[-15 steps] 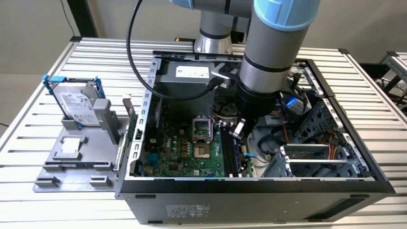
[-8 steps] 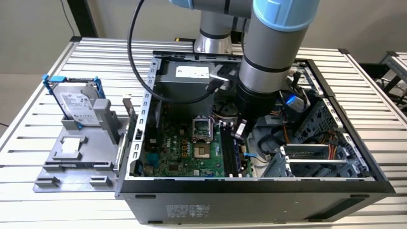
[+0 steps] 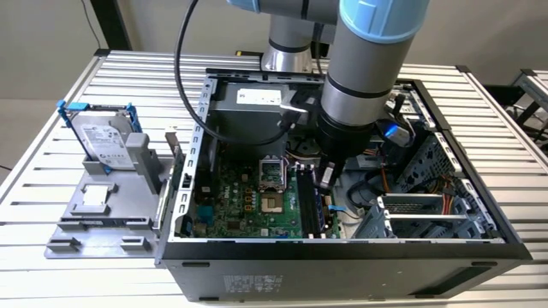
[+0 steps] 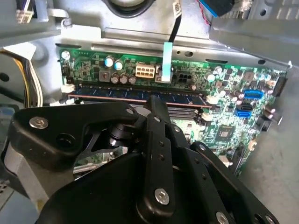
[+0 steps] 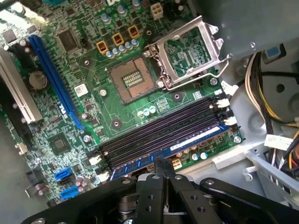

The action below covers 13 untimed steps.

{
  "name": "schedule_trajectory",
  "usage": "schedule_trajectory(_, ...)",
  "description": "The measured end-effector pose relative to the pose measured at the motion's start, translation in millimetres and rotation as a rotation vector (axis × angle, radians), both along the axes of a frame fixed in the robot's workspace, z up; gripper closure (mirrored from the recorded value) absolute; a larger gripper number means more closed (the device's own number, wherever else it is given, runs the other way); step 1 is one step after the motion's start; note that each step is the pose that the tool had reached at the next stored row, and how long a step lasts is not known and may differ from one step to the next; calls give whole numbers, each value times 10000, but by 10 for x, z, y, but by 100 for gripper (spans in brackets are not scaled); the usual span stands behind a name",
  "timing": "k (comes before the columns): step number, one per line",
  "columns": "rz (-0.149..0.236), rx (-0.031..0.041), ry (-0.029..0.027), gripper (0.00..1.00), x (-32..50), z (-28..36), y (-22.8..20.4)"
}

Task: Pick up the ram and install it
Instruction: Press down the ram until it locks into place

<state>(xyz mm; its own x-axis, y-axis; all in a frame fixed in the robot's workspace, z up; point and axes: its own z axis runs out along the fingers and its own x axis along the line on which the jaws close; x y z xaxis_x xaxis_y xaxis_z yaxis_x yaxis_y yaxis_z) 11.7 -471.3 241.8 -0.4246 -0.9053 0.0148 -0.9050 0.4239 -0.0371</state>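
Gripper [image 5: 163, 170] clenched on ram [image 5: 187, 142], fingers pinching top edge. Ram stands upright in outermost black slot of motherboard [image 5: 117, 116], inside open computer case [image 3: 342, 250].

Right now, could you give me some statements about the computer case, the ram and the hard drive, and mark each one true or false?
1. The ram lies along a slot on the green motherboard. True.
2. The hard drive sits inside the computer case. False: it stands in a gray holder outside the case, on the exterior view's left.
3. The gripper is right at the ram. True.
4. The processor socket has its metal cover closed. False: the cover is swung open.
5. The arm reaches down into the open case. True.
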Motion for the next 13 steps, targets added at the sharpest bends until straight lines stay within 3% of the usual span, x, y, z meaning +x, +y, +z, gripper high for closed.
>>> schedule_trajectory(4, 425, 5, 83, 100, -1, -4, 0)
schedule_trajectory(6, 688, 34, 87, 100, 0, -6, 0)
schedule_trajectory(9, 1015, 148, 83, 100, -5, -19, 0)
schedule_trajectory(13, 1415, 165, 86, 100, -11, -24, 9)
